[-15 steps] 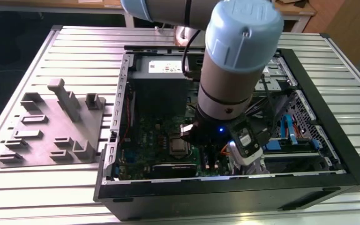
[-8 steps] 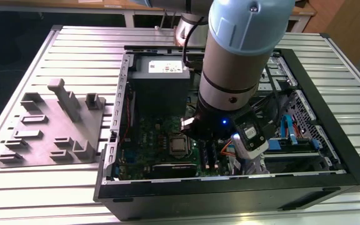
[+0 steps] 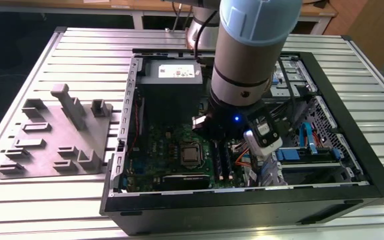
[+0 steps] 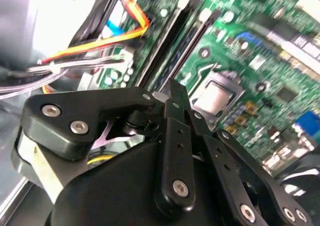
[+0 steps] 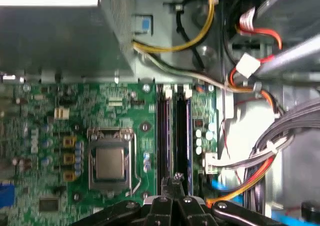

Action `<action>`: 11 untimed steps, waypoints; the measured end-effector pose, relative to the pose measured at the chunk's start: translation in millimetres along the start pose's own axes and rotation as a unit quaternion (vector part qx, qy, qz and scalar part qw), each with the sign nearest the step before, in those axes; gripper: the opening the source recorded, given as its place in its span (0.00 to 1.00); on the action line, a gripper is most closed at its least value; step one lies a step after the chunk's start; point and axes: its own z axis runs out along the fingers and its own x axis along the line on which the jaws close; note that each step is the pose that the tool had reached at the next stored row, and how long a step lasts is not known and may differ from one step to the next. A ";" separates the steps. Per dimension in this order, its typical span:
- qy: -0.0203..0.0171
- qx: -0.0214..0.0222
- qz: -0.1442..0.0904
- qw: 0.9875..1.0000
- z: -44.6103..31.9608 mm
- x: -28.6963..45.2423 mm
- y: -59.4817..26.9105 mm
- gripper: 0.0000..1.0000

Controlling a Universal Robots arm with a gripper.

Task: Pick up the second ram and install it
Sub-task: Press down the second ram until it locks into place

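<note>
Two long dark sticks stand side by side in the motherboard's (image 5: 45, 136) memory slots. The one with a bluish edge looks like the second ram (image 5: 183, 136), upright in its slot; I cannot tell how deep it sits. My gripper (image 5: 175, 179) is shut with nothing between its fingertips, which hover over the middle of these slots. In the second wrist view the gripper (image 4: 175, 91) tips meet over the slots (image 4: 172, 33). In the exterior view the arm (image 3: 245, 75) reaches down into the open computer case (image 3: 352, 150) over the slots (image 3: 224, 156).
The processor socket (image 5: 110, 162) lies beside the slots. Orange, red and grey cables (image 5: 250, 171) run along their other side, with the power supply (image 3: 168, 82) behind. A grey parts fixture (image 3: 52, 135) rests on the slatted table at the exterior view's left.
</note>
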 end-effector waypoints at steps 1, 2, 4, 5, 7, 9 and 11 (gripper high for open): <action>0.000 0.000 0.000 1.000 0.1 0.1 2.2 0.10; 0.000 0.000 0.000 1.000 0.1 0.0 2.6 0.10; 0.000 0.000 0.000 1.000 -2.0 0.0 2.7 0.10; 0.000 0.000 0.000 1.000 -4.3 -0.1 2.9 0.10; 0.000 0.000 0.000 1.000 -5.9 -0.1 3.0 0.10; 0.000 0.000 0.000 1.000 -5.9 -0.1 3.0 0.10; 0.000 0.000 0.000 1.000 -6.0 -0.1 3.0 0.10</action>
